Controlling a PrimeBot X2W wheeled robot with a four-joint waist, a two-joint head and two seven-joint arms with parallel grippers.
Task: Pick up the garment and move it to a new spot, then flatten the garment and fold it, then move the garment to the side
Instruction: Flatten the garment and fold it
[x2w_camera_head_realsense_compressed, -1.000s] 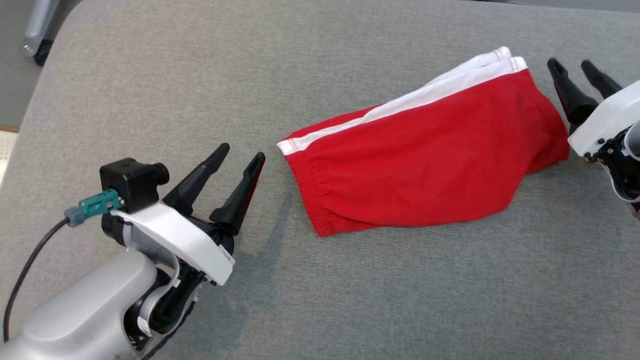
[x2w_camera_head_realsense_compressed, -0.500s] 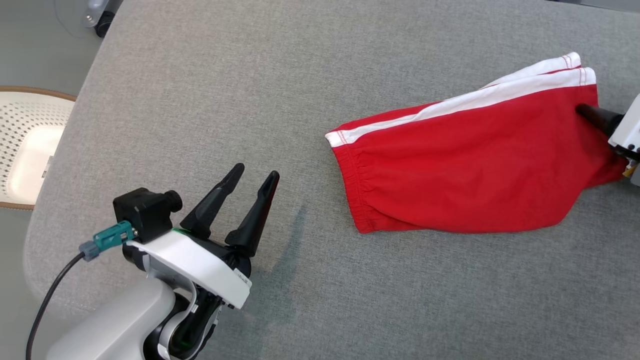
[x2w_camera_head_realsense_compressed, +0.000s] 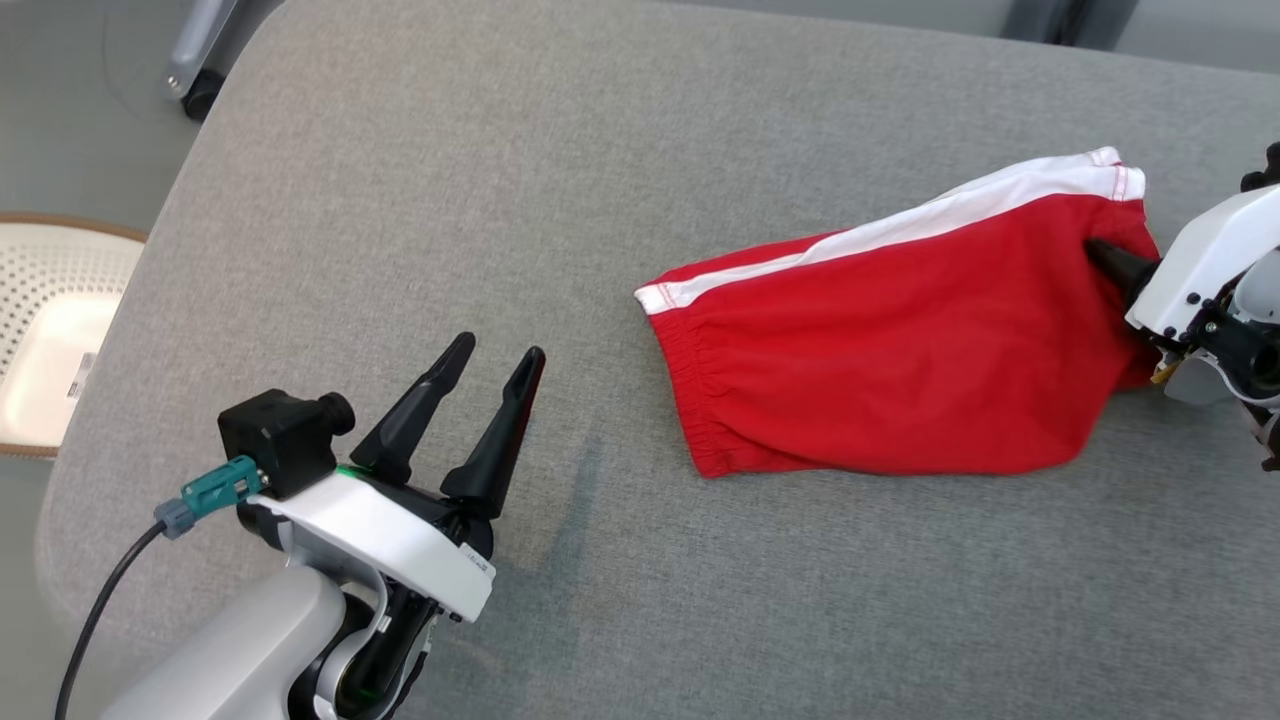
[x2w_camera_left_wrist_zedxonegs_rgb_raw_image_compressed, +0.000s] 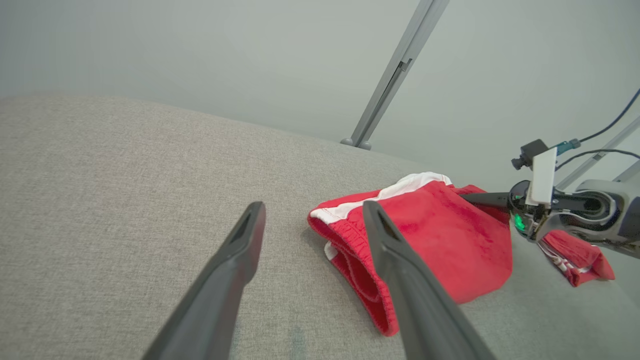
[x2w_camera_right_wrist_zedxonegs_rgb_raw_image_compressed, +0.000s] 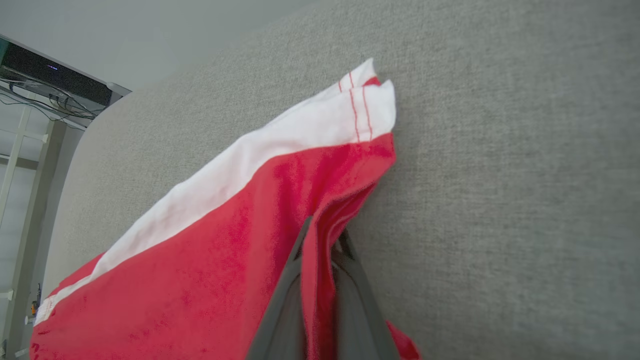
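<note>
Grey upholstery (x2w_camera_head_realsense_compressed: 420, 180) carried the red garment (x2w_camera_head_realsense_compressed: 880, 370), its right end pinched tight by the right gripper (x2w_camera_head_realsense_compressed: 1103, 257). Well apart to its left, the left gripper (x2w_camera_head_realsense_compressed: 500, 348) stood spread, empty.

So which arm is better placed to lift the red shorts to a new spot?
Right. The right claw is shut on one end of the red shorts; the left claw hangs open, apart from them.

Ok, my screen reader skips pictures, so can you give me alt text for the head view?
The right gripper is shut on the right-hand edge of a red garment with a white stripe, which lies on a grey padded surface. The left gripper is open at the lower left, apart from the cloth.
</note>
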